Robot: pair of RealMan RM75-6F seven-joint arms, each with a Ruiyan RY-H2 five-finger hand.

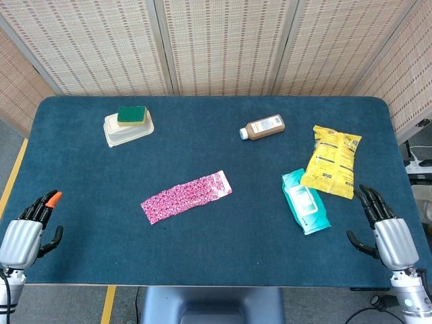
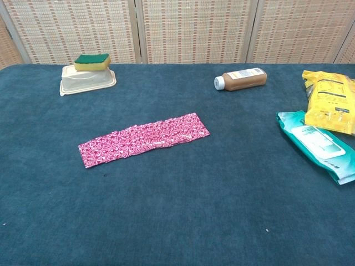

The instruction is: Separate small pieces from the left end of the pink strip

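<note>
Raised above the near corners, the left hand (image 1: 27, 233) and right hand (image 1: 390, 233) both hover with fingers apart, holding nothing, well clear of the work; the pink strip (image 1: 185, 196) lies flat and slanted at mid-table, untouched; its left end is the nearer one. Being thin and flush to the blue cloth (image 1: 216, 270), it may slide or bunch under fingertips rather than lift; pulling unanchored could drag the whole strip. Farther right sit the teal wipes pack (image 1: 306, 201) and yellow bag (image 1: 332, 160); beyond, the brown bottle (image 1: 264, 127) and sponge on its container (image 1: 128, 125), which a wide reach could knock.

Left hand (image 1: 27, 229), right hand (image 1: 386, 226): open, empty.
</note>
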